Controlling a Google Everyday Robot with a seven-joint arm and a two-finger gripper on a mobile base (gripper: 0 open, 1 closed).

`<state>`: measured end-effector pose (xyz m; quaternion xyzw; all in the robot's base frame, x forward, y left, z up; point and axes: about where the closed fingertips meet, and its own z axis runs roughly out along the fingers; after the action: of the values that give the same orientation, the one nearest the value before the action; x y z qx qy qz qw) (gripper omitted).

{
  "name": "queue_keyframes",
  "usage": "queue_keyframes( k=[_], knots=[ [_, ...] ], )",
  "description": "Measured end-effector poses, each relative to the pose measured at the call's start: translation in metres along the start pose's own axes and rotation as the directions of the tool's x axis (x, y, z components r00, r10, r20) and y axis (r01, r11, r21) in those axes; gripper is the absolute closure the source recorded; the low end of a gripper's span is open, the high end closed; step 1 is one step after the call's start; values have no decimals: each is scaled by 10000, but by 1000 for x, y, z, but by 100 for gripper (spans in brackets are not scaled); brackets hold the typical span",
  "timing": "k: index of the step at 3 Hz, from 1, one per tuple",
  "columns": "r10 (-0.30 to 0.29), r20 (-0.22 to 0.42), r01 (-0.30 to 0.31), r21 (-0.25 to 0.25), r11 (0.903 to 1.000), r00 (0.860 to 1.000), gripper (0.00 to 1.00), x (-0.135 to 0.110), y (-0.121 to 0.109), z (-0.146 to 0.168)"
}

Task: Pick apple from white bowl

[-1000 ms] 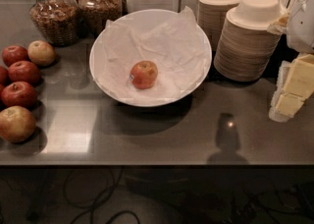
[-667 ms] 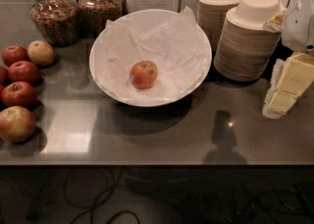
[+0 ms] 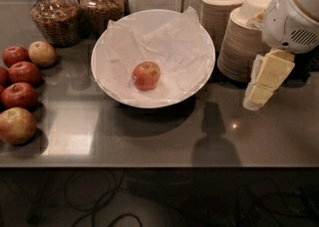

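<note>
Item one: a wide, shallow white bowl [image 3: 94, 69], lined with crumpled white paper [image 3: 172, 47], which we record standing on the glossy grey tabletop [image 3: 149, 139] between its centre and far edge. Item two: one small round red-orange apple [image 3: 146, 75] with a yellowish blush and a small pale sticker on its left side. It lies on the paper at the bottom of the bowl, touching nothing else. Item three: the robot's cream-yellow gripper [image 3: 256, 96], hanging tilted from a rounded white arm housing [image 3: 294, 17] over the right part of the tabletop, just outside the bowl's right rim and well apart from the apple. It is fully open. Its shadow [image 3: 214, 121] falls on the tabletop toward the near edge. Along the left edge we count four dark red apples [image 3: 24, 72], with a pale yellowish apple [image 3: 42, 53] beside the farthest and a larger pale, red-streaked apple [image 3: 16, 125] nearest the near edge. At the far left corner there are two glass jars [image 3: 52, 17] filled with brown contents. Toward the far right corner are two tall stacks of small beige paper bowls [image 3: 244, 47], the nearer stack just behind the gripper. Dark cables [image 3: 99, 206] lie on the floor below the near edge.
</note>
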<state>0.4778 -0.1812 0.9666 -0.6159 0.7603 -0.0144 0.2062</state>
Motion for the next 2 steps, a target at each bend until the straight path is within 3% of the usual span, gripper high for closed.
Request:
queue_keyframes(
  k=[1,2],
  knots=[
    [-14,452,10,98,10000,9990,0,-16,-3,12],
    [-541,1482,535,79,9985,9875,0,-56,-12,33]
  ],
)
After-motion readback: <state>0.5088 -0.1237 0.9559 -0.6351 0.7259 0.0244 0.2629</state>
